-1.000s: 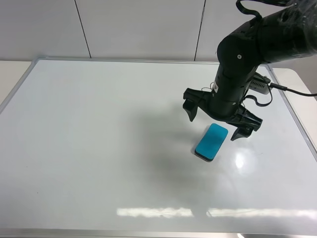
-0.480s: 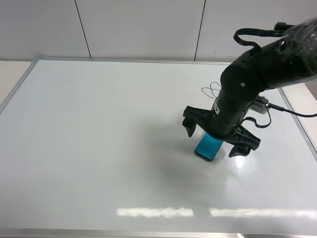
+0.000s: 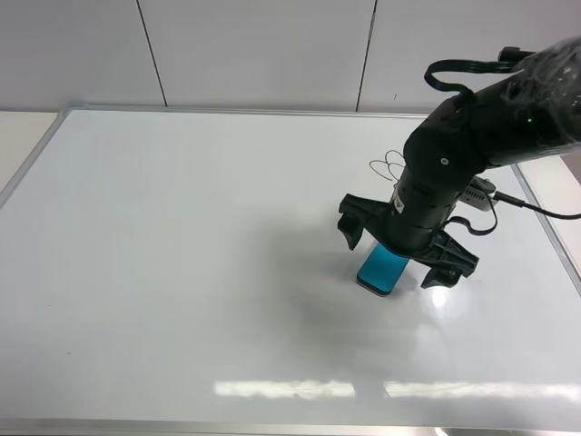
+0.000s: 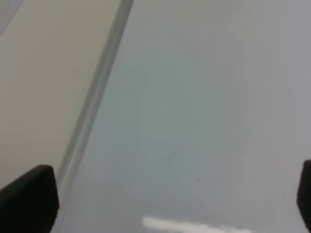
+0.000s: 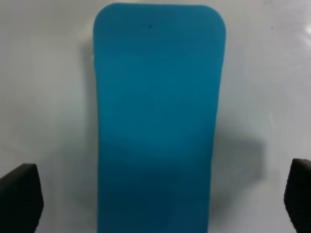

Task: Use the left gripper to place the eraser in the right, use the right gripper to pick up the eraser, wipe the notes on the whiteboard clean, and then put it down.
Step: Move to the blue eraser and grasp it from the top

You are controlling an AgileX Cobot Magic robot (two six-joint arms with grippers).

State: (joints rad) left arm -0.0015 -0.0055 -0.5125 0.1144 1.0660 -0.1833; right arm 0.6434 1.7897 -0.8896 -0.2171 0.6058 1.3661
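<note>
The teal eraser (image 3: pixel 381 270) lies flat on the whiteboard (image 3: pixel 182 254), right of centre. My right gripper (image 3: pixel 397 257) hangs low directly over it, open, one finger on each side of the block and neither touching it. In the right wrist view the eraser (image 5: pixel 158 121) fills the middle, with the right gripper (image 5: pixel 158 199) open and its fingertips (image 5: pixel 19 194) at the picture's lower corners. The notes (image 3: pixel 388 166), thin black loops, sit just behind the arm. In the left wrist view my left gripper (image 4: pixel 167 199) is open and empty above the whiteboard's silver frame (image 4: pixel 92 111).
A beige tabletop (image 4: pixel 43 73) lies outside the board's frame. White wall panels (image 3: pixel 254 50) rise behind the board. The right arm's black cables (image 3: pixel 508 195) trail toward the board's right edge.
Over the last second the right gripper came down and forward over the eraser until its fingers straddle it, uncovering the notes behind. In the last half second it barely moved.
</note>
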